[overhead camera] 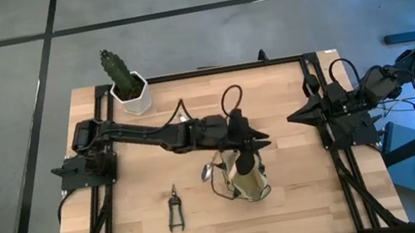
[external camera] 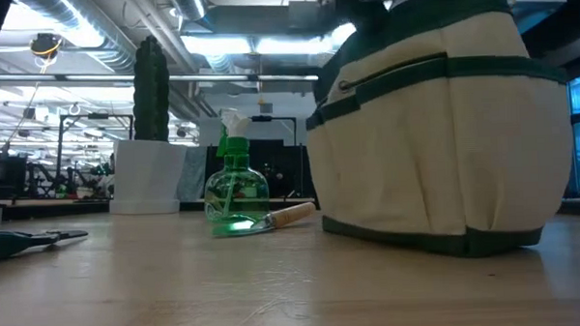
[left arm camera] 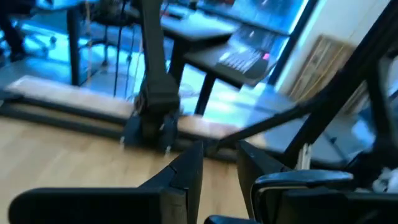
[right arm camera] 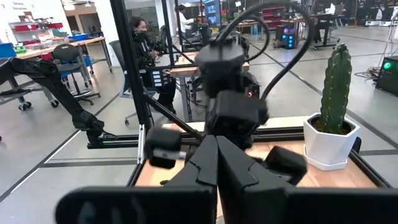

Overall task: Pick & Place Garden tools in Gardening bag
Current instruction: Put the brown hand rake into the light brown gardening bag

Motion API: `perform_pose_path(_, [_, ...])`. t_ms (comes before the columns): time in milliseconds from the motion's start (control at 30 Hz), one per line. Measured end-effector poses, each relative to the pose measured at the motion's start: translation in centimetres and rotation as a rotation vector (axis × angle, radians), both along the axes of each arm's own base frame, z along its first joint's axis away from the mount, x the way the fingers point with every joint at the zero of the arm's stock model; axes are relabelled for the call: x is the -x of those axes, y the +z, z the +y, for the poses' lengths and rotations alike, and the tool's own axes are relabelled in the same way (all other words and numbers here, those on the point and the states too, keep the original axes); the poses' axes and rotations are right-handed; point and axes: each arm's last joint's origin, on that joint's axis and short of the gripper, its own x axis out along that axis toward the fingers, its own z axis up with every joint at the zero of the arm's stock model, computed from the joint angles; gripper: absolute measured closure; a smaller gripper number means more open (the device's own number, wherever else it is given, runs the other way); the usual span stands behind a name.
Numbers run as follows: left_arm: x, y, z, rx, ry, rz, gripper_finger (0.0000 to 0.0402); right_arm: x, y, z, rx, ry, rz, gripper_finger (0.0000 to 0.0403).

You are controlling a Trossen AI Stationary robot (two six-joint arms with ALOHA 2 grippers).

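Note:
The khaki bag point(overhead camera: 246, 178) with dark trim stands upright on the table near the middle and fills the right of the low view point(external camera: 434, 129). My left gripper point(overhead camera: 256, 139) hovers just above the bag's far rim, open and empty, and shows in its own view point(left arm camera: 221, 168). The green spray bottle point(external camera: 235, 189) stands left of the bag, and the wooden-handled trowel point(external camera: 282, 218) lies beside it. The black pruning shears point(overhead camera: 175, 208) lie flat toward the near left. The hand rake does not show. My right gripper point(overhead camera: 292, 117) waits shut at the right edge point(right arm camera: 217, 158).
The cactus in a white pot point(overhead camera: 127, 86) stands at the far left corner. A dark cable loop point(overhead camera: 231, 97) rises over the left arm. Bare wood shows between the bag and the right arm's base point(overhead camera: 345, 118).

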Motion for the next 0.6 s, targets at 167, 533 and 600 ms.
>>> perform_pose_path(167, [-0.1,0.7,0.5,0.001,-0.087,-0.073,0.0315,0.0,0.0,0.0,0.003,0.0,0.0,0.0403])
perform_pose_path(533, [-2.3,-2.3,0.7,0.008,0.08,-0.134,0.0315,0.6,0.3,-0.3,-0.012,0.023,-0.024,0.0403])
perform_pose_path(600, [-3.0,-3.1,0.1,0.022,0.136,-0.21,0.0315,0.9,0.5,-0.4,-0.02,0.023,-0.037,0.0403])
